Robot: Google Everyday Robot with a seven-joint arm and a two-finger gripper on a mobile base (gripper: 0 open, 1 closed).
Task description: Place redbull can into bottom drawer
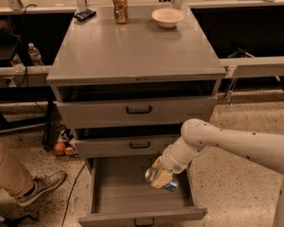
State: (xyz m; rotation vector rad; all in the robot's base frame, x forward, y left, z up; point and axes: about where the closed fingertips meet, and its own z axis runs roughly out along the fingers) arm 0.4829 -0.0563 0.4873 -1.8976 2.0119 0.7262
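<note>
Now the gripper point(162, 176), clamping the slim silver-blue metal can point(171, 186), hovers over the open grey bottom drawer point(118, 189) by the bench's front-right corner, so lower, then release.

Tool point(160, 179) holds redbull can point(151, 174) above the open bottom drawer point(125, 189).

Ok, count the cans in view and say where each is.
2. The brown-gold can stands at the back of the cabinet top. The redbull can is in the gripper, above the open bottom drawer. Upper drawers may hide more.
</note>
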